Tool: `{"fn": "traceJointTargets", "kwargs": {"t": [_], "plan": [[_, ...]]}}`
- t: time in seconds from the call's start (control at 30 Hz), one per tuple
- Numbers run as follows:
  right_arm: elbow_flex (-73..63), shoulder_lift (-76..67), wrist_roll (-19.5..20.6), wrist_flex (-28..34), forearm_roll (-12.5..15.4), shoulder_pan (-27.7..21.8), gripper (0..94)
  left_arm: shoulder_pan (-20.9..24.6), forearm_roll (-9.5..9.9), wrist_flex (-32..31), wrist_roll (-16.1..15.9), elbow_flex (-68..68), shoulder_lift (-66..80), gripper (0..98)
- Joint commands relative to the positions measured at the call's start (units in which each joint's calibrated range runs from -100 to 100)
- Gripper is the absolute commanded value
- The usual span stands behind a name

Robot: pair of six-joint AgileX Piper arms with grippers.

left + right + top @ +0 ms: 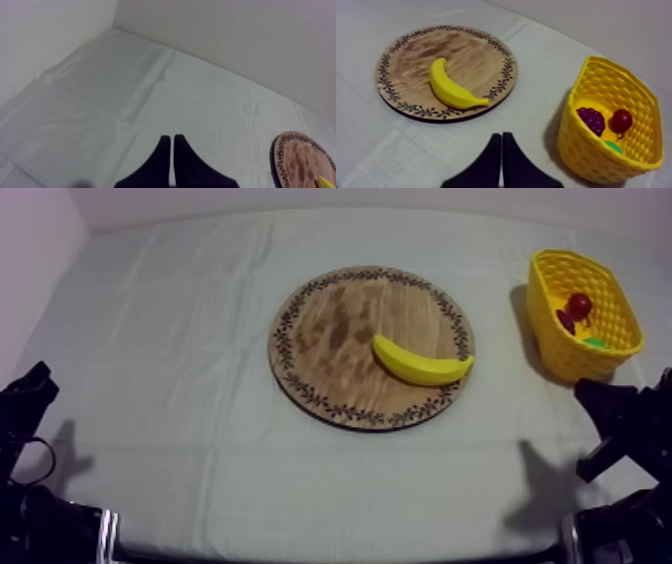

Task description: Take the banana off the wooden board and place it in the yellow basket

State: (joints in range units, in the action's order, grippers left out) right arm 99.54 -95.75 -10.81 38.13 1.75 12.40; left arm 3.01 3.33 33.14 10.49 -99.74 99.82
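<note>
The banana [420,364] lies on the wooden board [330,338] at mid-frame, on its right side. That puts it nearer the yellow basket [560,353] at upper right. The left gripper [171,139] is parked at the lower left corner and the right gripper is moving at the right edge, fingers together on nothing, so picking has apparently not begun.

Rests with the left arm drawn back, low at its side, while the right arm moves; holds the left gripper [36,378] at its own edge, fingers [162,155] laid together as a narrow black wedge, nothing between them and nothing touching the tips; holds the right gripper [592,395] likewise at the opposite edge, fingers [494,155] closed flat against each other, only a thin seam between, tips free; points both wedges forward and slightly downward; grips nothing on either side.
</note>
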Motion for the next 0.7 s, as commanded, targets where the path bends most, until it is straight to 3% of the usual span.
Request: {"fn": "traceJointTargets", "kwargs": {"t": [0.0, 0.43, 0.67], "plan": [[0.02, -0.01, 1.03, 0.02, -0.02, 0.7, 0.3, -0.01, -0.03, 0.01, -0.01, -0.03, 0.0, 0.1], [-3.75, 8.66, -6.08, -3.89, 2.31, 0.64, 0.5, -0.01, -0.03, 0.01, -0.01, -0.03, 0.0, 0.1], [-21.01, 25.3, -4.56, 1.95, 0.96, -1.65, 0.5, -0.01, -0.03, 0.01, -0.01, -0.03, 0.0, 0.1]]}}
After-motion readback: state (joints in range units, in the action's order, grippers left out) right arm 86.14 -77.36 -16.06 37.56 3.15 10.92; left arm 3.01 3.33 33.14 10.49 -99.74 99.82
